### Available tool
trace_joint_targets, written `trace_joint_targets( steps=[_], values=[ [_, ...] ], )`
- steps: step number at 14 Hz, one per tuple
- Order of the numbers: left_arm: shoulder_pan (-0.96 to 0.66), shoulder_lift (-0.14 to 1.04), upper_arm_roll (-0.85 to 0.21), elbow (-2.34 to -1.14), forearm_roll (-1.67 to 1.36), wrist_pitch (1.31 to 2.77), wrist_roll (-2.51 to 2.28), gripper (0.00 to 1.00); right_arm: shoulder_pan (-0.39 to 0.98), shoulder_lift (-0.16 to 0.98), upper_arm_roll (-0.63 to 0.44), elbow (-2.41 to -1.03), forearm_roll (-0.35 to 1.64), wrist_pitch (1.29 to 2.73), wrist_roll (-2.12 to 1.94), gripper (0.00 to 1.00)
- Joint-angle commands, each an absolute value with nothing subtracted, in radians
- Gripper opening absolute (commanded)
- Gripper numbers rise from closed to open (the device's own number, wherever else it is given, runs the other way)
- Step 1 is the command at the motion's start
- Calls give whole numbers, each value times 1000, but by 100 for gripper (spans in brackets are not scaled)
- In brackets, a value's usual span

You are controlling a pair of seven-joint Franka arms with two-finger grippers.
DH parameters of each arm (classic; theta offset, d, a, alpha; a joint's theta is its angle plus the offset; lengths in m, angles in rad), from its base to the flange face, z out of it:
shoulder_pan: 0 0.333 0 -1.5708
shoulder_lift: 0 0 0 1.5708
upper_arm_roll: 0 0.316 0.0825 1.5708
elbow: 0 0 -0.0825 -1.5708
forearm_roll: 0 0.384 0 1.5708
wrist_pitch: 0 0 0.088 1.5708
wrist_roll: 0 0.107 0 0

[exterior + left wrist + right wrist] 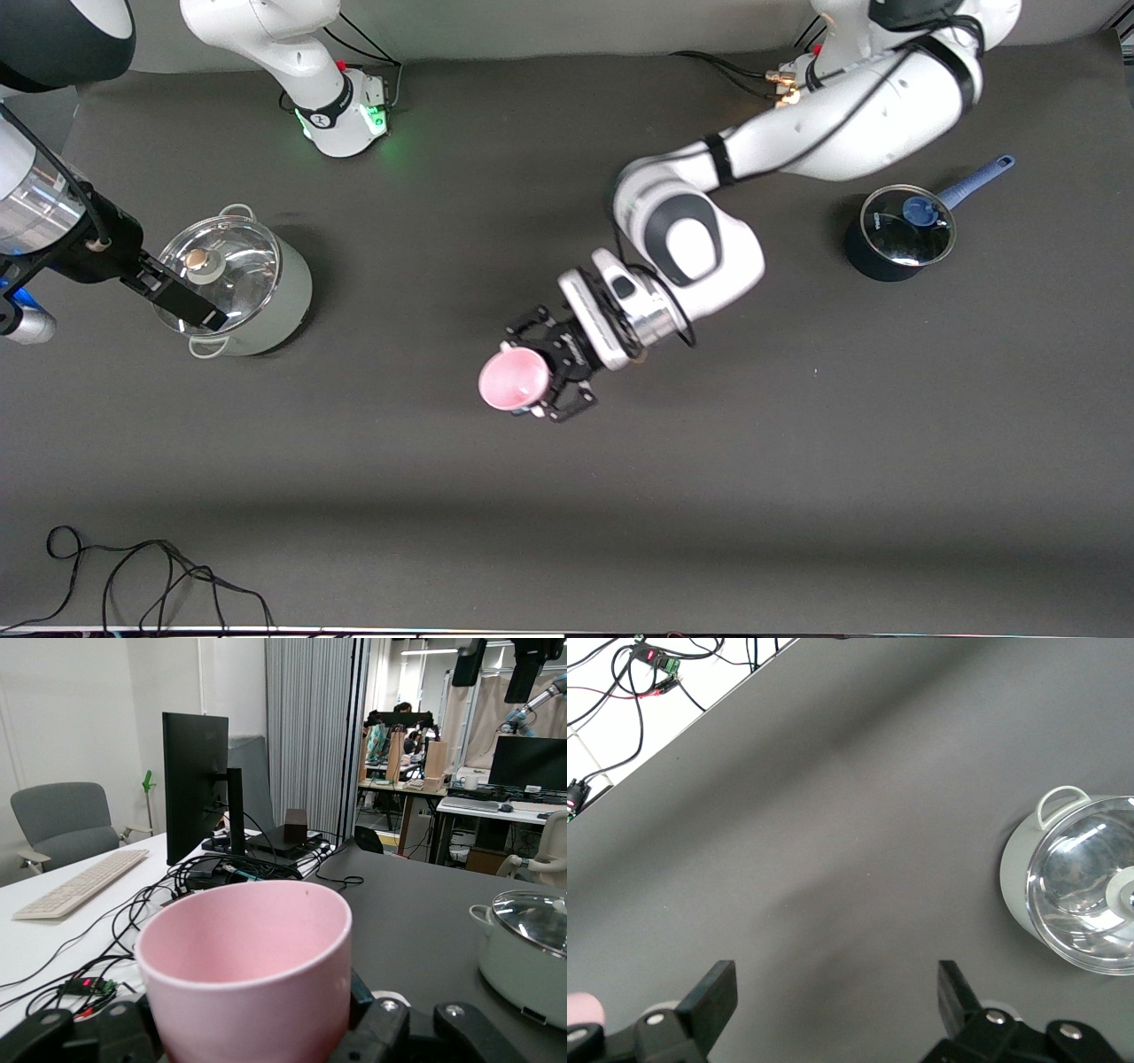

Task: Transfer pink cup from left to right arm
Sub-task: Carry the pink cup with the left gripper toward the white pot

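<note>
The pink cup point(512, 378) is a small pale-pink tumbler held in the air over the middle of the table. My left gripper point(524, 383) is shut on it, one finger on each side of its lower wall. In the left wrist view the cup point(244, 966) fills the foreground, mouth away from the wrist, with the left gripper point(252, 1032) clamped round its base. My right gripper point(190, 306) hangs over the steel pot toward the right arm's end, well apart from the cup. In the right wrist view it point(837, 979) is open wide and empty, with bare mat between its fingers point(718, 988).
A steel pot with a glass lid point(257, 292) stands toward the right arm's end and shows in both wrist views point(532, 957) point(1081, 895). A dark blue saucepan with a lid point(899, 232) stands toward the left arm's end. A loose black cable point(159, 576) lies at the near edge.
</note>
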State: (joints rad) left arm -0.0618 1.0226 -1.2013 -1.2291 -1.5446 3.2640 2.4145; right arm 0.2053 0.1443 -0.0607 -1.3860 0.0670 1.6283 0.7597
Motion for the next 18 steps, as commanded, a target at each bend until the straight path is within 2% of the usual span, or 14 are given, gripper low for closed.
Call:
trace_joint_targets(
  steps=[1, 2, 4, 6, 9, 13, 18],
  values=[
    [-194, 1002, -1174, -1117, -1562, 3380, 2375, 0, 210, 158, -66, -1344, 92, 1603, 788, 100],
    [-236, 1002, -1170, -1086, -1560, 3413, 2365, 0, 215, 161, -61, -1341, 122, 1603, 801, 100],
    [-314, 1000, -1161, -1022, -1557, 3479, 2355, 0, 219, 213, -60, -1249, 193, 1601, 892, 100],
    [-382, 993, -1125, -974, -1557, 3499, 2339, 0, 222, 253, -49, -1192, 193, 1600, 992, 100],
    [-465, 951, -1010, -965, -1555, 3501, 2238, 0, 247, 302, -3, -1135, 183, 1601, 1103, 100],
    [-564, 917, -859, -963, -1554, 3502, 2100, 0, 350, 305, -3, -1137, 135, 1579, 1147, 100],
    [-598, 914, -825, -937, -1554, 3504, 2077, 0, 383, 308, -2, -1147, 140, 1542, 1160, 100]
  ],
)
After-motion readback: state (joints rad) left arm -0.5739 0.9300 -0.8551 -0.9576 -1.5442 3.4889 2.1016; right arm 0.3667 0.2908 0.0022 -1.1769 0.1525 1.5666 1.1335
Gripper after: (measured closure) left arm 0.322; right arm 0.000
